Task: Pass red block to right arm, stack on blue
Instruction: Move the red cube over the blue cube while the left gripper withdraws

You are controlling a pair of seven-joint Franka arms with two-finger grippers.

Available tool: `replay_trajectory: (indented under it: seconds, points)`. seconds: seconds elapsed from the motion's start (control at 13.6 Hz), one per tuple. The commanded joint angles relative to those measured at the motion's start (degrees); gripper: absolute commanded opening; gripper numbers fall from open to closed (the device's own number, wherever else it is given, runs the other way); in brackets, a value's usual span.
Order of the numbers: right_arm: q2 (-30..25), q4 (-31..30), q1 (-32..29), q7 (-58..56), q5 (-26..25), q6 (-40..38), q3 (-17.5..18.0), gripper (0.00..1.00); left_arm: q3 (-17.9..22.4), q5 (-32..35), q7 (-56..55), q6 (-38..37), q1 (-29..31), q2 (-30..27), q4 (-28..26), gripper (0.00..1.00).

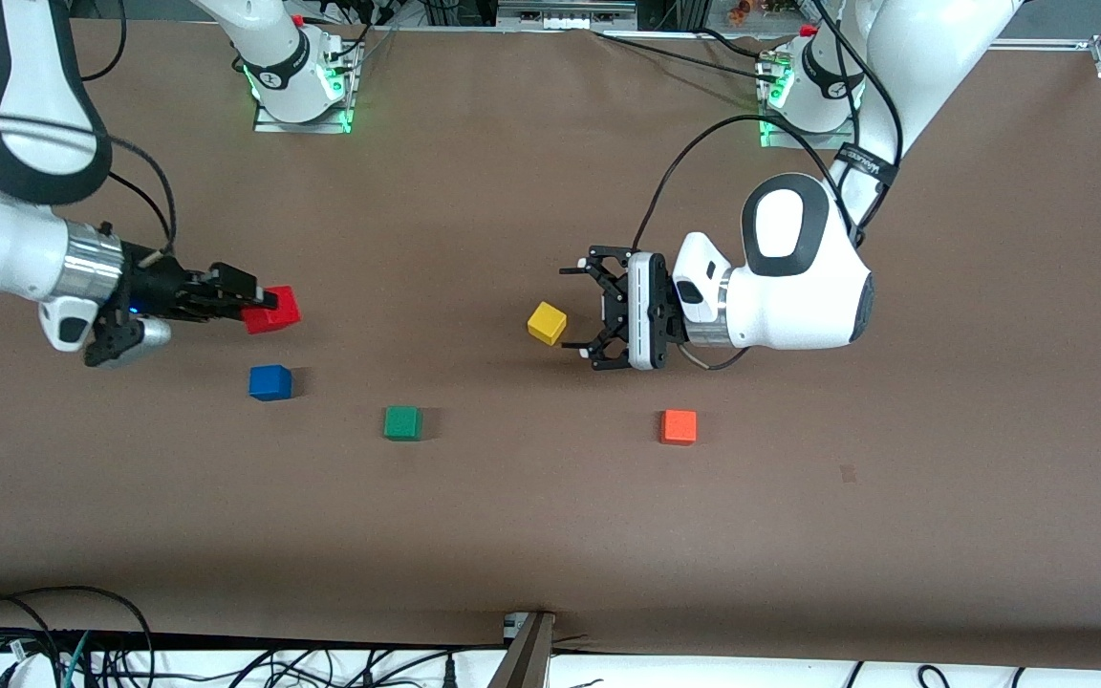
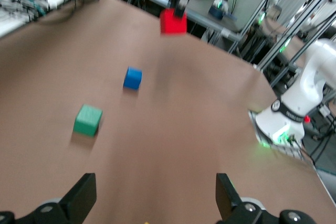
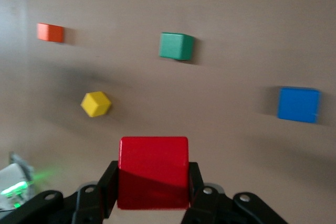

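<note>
My right gripper (image 1: 259, 308) is shut on the red block (image 1: 273, 311) and holds it in the air over bare table close to the blue cube (image 1: 270, 382), not over it. In the right wrist view the red block (image 3: 153, 171) sits between the fingers (image 3: 107, 187), with the blue cube (image 3: 298, 104) off to one side. My left gripper (image 1: 574, 311) is open and empty beside the yellow cube (image 1: 547, 323). The left wrist view shows its spread fingers (image 2: 84, 195), the red block (image 2: 173, 22) and the blue cube (image 2: 133, 78).
A green cube (image 1: 402, 423) lies on the brown table between the blue cube and an orange cube (image 1: 678, 427), all nearer the front camera than the grippers. The arm bases (image 1: 297, 81) stand along the table's back edge.
</note>
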Motion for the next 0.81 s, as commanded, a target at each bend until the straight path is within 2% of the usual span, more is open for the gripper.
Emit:
replay_trajectory:
  seconds: [0.0, 0.15, 0.29, 0.44, 0.74]
  points:
    - [-6.8, -8.2, 0.3, 1.3, -8.1, 5.8, 0.0, 0.00, 0.4, 8.4, -8.5, -4.3, 1.4, -1.4, -0.5, 1.00]
    - [-10.3, -15.2, 0.3, 1.4, -11.8, 12.3, 0.0, 0.00, 0.4, 16.7, -17.1, -6.6, 1.6, -2.1, -0.4, 1.00]
    - [-11.6, -21.3, 0.3, 1.3, -14.2, 20.1, 0.0, 0.00, 0.5, 24.6, -27.8, -11.5, 2.0, -2.9, -0.1, 1.00]
    - [-11.1, -24.1, 0.3, 1.3, -15.5, 25.7, 0.1, 0.00, 0.5, 30.5, -35.2, -16.3, 3.2, -3.4, 1.5, 1.00]
    - [-6.8, -27.4, 0.7, 1.2, -15.7, 38.5, 0.2, 0.00, 1.5, 42.6, -49.5, -27.8, 4.0, -3.4, 9.2, 1.00]
